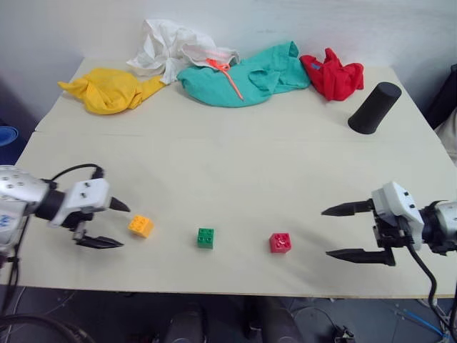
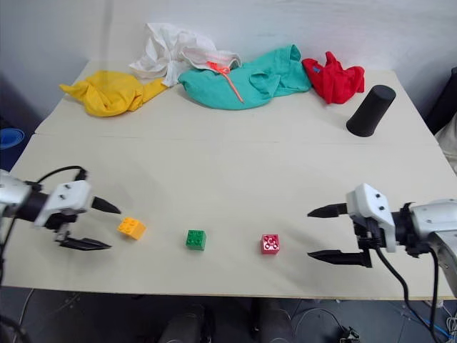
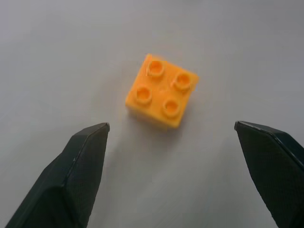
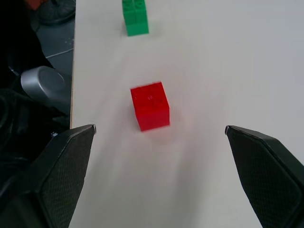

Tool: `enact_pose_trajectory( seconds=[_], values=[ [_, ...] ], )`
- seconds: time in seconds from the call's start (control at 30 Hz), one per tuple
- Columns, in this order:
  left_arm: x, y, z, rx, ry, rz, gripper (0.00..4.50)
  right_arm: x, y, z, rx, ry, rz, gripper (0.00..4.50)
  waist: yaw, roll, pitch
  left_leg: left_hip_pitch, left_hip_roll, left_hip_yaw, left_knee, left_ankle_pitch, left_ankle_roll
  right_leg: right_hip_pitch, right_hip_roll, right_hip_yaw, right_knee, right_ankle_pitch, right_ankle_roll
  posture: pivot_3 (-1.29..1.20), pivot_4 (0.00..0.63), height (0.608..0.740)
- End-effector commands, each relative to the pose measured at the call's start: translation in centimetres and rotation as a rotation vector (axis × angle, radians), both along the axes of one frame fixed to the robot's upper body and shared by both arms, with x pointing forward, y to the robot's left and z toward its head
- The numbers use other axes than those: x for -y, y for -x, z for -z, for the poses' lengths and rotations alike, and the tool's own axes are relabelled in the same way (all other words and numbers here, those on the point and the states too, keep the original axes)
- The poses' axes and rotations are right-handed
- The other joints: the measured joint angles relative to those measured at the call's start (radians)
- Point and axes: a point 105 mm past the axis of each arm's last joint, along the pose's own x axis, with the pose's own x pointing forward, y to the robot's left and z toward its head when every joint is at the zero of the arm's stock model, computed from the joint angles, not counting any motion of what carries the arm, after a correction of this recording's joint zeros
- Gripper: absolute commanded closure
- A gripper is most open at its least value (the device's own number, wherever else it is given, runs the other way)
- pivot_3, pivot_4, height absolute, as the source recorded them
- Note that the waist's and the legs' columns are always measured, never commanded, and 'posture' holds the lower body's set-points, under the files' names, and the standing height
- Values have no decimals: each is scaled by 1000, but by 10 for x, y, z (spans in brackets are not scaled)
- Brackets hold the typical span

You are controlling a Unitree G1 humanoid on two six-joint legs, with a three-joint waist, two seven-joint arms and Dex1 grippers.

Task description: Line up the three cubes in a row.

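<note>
Three cubes sit in a row along the near part of the table, all apart from one another: the orange-yellow cube at the left end, the green cube in the middle, the red cube at the right end. Just beside the orange-yellow cube, on its outer side, hangs the left gripper, its two black fingers spread wide and holding nothing; from the left wrist the cube lies studs up just ahead of the fingertips, between their lines but touching neither. Facing it from the other end of the row is the right gripper, fingers likewise wide apart and empty, pointing toward the red cube with a clear gap of bare table between; from the right wrist the red cube lies ahead of the fingertips, with the green one farther along the same line, close to the table's near edge. Well beyond both grippers, at the far side of the table, lie a yellow cloth, a white cloth, a teal cloth and a red cloth; a black cylinder stands upright far beyond the right gripper.
</note>
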Motion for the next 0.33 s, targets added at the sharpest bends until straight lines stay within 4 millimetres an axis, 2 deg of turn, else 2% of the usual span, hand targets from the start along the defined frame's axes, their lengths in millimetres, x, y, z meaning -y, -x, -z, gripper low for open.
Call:
enact_pose_trajectory(
  seconds=[0.03,0.17,0.33],
  values=[
    [-6,15,-22,18,6,1,54,20,4,-6,14,38,5,0,0,0,0,0,0,0,0,0,0,0,0,0,0,0,0,0,150,740],
    [-10,33,-34,6,31,-38,54,36,8,-3,-16,49,9,0,0,0,0,1,0,0,0,0,0,0,0,0,0,0,0,0,150,740],
    [-5,44,-35,15,77,-56,54,35,4,-1,-21,38,-3,0,-1,0,0,1,0,0,0,0,0,0,0,1,1,0,0,0,150,740]
  ],
)
